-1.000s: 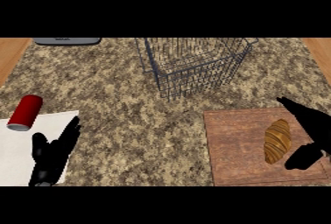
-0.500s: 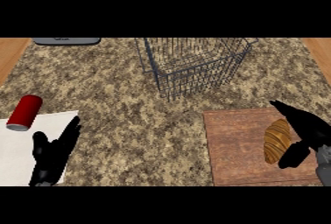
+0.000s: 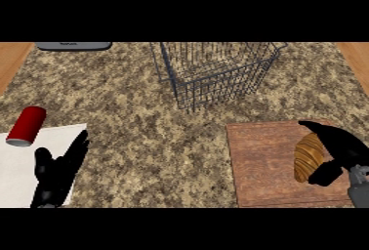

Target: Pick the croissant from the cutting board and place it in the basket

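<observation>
On speckled counter (image 3: 144, 112), cutting board (image 3: 263, 163), croissant (image 3: 308, 160)

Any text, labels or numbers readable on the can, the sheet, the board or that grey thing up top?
No text can be read.
Grey object at the top edge: faint dark mark, too blurred to read.
Red can, white sheet, cutting board, basket: no markings visible.

Surface (image 3: 144, 112): speckled brown-beige granite, fills nearly the whole view. Plain wood strip (image 3: 10, 63) shows past it at the upper left, another wood strip (image 3: 357, 51) at the upper right (floor or cabinet, can't tell). Flat grey object (image 3: 73, 46) cut off by the top edge, upper left. Light is even across it.
</observation>
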